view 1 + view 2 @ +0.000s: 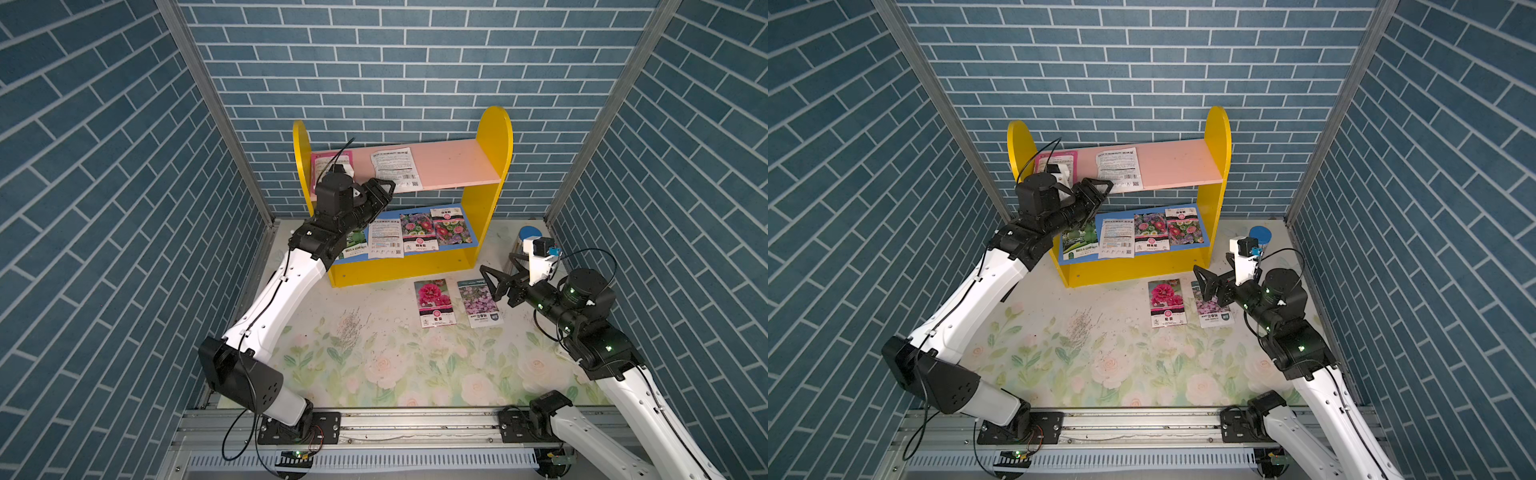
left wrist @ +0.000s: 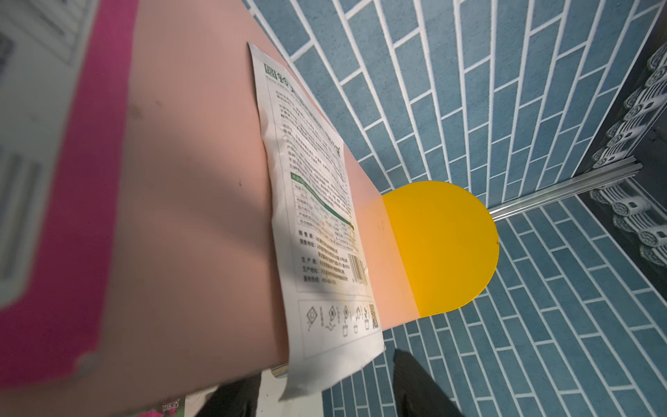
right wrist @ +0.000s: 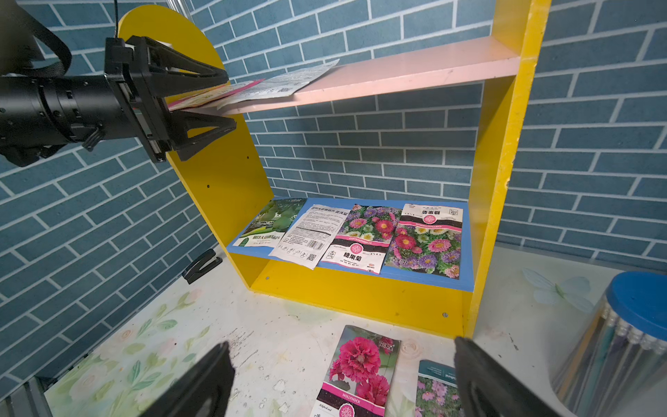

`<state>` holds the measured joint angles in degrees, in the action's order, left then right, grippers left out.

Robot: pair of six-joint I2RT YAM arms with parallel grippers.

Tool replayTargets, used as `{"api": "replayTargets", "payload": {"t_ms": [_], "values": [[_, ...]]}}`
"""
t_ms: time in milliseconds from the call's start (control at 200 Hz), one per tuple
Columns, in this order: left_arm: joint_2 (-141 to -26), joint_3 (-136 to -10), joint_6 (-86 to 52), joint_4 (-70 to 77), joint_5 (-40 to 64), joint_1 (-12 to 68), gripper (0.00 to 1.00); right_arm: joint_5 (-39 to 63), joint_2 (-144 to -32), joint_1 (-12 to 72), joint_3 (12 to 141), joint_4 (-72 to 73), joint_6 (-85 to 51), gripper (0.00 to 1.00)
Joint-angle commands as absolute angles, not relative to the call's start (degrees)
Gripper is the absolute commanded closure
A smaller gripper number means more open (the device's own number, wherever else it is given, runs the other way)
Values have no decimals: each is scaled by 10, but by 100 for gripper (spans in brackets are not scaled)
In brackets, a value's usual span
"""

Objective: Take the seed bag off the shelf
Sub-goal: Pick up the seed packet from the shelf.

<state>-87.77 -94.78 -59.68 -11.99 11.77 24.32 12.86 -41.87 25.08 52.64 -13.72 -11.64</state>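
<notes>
White seed bag [image 2: 90,180] — lying on shelf [image 2: 444,245] — inside spread left claw [image 3: 230,100]; right claw [image 3: 339,348] spread too.

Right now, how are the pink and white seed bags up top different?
The pink seed bag has a pink border; the white seed bag is white. The white one sits between the left end effector's jaws; the pink one lies untouched. Both rest on the pink board.

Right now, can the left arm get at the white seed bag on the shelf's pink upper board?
Probably yes. The left gripper sits open at the front edge of the pink board, its jaws either side of the white seed bag, whose corner overhangs that edge. Nothing visible stands between them.
</notes>
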Motion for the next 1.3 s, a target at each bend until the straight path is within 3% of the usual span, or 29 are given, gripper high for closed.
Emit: {"api": "replayTargets", "payload": {"t_ms": [0, 350, 650, 875, 1215, 1295], "values": [[-875, -954, -594, -108, 118, 245, 42, 127, -409, 253, 523, -130, -117, 4], [-872, -953, -592, -111, 116, 244, 53, 128, -406, 253, 517, -127, -119, 4], [-870, -948, -593, -104, 126, 243, 70, 122, -401, 253, 516, -133, -117, 3], [-860, -944, -594, -104, 130, 243, 76, 126, -403, 253, 514, -126, -120, 4], [-855, -931, -579, -71, 167, 243, 100, 141, -409, 253, 507, -102, -134, 3], [-856, -934, -562, -63, 182, 245, 100, 154, -416, 253, 506, -81, -145, 4]]}}
